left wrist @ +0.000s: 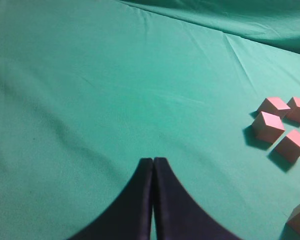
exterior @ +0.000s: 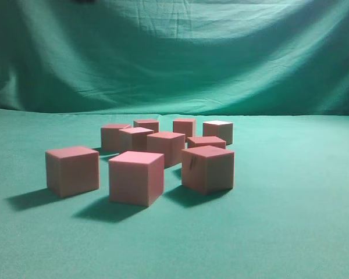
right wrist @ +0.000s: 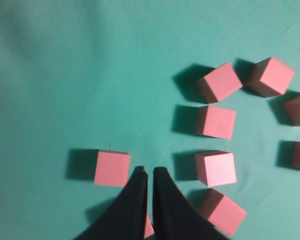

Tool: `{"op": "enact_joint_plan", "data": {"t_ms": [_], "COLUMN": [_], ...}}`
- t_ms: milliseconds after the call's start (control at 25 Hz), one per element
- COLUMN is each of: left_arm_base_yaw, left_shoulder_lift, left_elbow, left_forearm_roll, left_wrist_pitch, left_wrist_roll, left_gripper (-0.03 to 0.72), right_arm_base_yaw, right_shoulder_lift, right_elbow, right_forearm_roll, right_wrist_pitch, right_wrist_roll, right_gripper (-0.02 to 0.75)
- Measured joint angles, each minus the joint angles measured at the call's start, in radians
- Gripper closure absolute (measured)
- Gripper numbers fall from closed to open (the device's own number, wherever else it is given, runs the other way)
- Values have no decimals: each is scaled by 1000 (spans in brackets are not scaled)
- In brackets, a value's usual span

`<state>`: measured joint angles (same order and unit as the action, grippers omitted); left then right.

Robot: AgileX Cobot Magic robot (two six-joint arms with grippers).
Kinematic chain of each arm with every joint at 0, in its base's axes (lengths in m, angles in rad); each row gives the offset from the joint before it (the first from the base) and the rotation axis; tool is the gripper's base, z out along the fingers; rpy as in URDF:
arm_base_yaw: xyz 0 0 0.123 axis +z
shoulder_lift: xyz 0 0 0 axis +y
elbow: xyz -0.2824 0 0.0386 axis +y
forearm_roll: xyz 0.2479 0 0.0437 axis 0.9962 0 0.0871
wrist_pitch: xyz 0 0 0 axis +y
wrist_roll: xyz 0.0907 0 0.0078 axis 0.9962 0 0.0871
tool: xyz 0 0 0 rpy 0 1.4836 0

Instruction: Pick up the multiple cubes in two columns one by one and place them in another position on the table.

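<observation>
Exterior view: we see ten cubes (exterior: 136,177) clustered mid-table (exterior: 302,232), matte and sharp-edged, probably light; we would pinch opposite flat faces. Left wrist view: left gripper (left wrist: 153,161) pressed together, empty, cubes well apart. Right wrist view: right gripper (right wrist: 150,171) closed, empty, just beside one cube (right wrist: 112,168).

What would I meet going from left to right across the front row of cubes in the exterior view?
Left front cube → middle front cube → right front cube. All three stand on the green table.
</observation>
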<state>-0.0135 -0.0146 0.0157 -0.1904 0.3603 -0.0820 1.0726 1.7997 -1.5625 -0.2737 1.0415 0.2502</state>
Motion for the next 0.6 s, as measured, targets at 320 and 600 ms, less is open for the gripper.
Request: {"op": "enact_joint_plan", "data": {"t_ms": [320,600], "left_arm_base_yaw": [0,0], "left_shoulder_lift": [0,0], "left_elbow": [0,0], "left_forearm_roll": [0,0], "left_wrist_pitch": [0,0], "left_wrist_roll": [0,0], "left_gripper": [688,688], "right_arm_base_yaw": [0,0], "right_shoulder_lift": [-200,-440], "right_elbow": [0,0], "right_forearm_roll": [94,170], "right_wrist_pitch": [-65,-17], "right_wrist_roll": [61,47], "right_gripper": [738,738]}}
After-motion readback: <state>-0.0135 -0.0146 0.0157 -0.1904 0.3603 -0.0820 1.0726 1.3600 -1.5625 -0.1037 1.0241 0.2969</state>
